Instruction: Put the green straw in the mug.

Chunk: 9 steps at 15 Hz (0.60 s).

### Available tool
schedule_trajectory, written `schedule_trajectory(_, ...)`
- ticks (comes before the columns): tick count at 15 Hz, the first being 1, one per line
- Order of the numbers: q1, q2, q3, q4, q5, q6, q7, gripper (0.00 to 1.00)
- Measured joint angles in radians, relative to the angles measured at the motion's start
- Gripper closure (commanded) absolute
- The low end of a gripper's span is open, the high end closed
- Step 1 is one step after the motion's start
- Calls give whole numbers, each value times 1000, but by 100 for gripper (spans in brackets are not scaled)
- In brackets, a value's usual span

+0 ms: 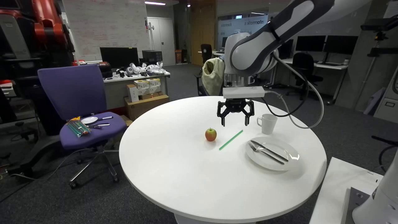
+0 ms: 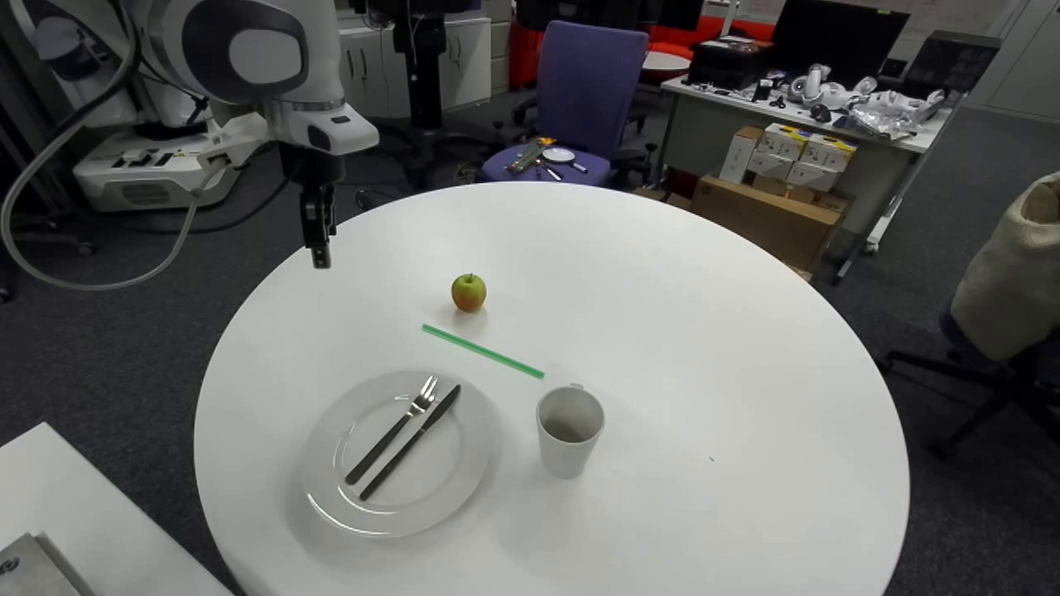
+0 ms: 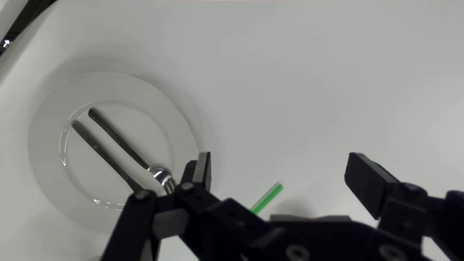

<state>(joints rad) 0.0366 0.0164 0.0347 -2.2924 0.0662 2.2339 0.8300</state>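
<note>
The green straw [image 1: 231,140] [image 2: 483,351] lies flat on the white table in both exterior views, between the apple and the plate. In the wrist view only one end of the straw [image 3: 267,199] shows; the gripper's body covers the remainder. A white mug [image 1: 268,124] [image 2: 566,455] stands upright beside the plate, its inside visible from above in an exterior view and no straw in it. I cannot make out the mug in the wrist view. My gripper [image 1: 235,123] [image 2: 321,258] [image 3: 280,155] points down above the table, jaws wide apart and holding nothing.
A red-green apple [image 1: 210,134] [image 2: 469,293] sits close to the straw. Near the mug is a white plate [image 1: 261,161] [image 2: 451,480] [image 3: 108,81] with a fork [image 2: 389,432] and a knife [image 2: 411,443] on it. A purple chair [image 1: 74,93] stands past the round table's edge.
</note>
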Motion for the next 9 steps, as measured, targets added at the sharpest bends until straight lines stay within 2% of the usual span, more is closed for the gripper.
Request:
schedule_trajectory(4, 0, 5, -2, 0, -2, 4, 37, 0)
schedule_trajectory(9, -6, 49, -30, 5, -3, 142, 249, 0)
